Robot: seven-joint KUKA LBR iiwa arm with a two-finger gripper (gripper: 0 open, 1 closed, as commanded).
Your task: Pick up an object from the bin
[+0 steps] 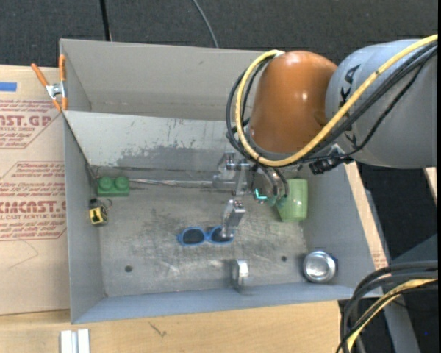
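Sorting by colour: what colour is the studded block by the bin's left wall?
Green block, clearest in the camera view.

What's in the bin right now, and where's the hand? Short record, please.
hand: low over the middle of the bin, at the right end of the blue piece
blue piece: two-lobed, flat on the floor, centre
green block: back left
pale green cylinder: right, beside the wrist
silver tin: front right corner
metal piece: front wall, middle
yellow-black bit: left wall
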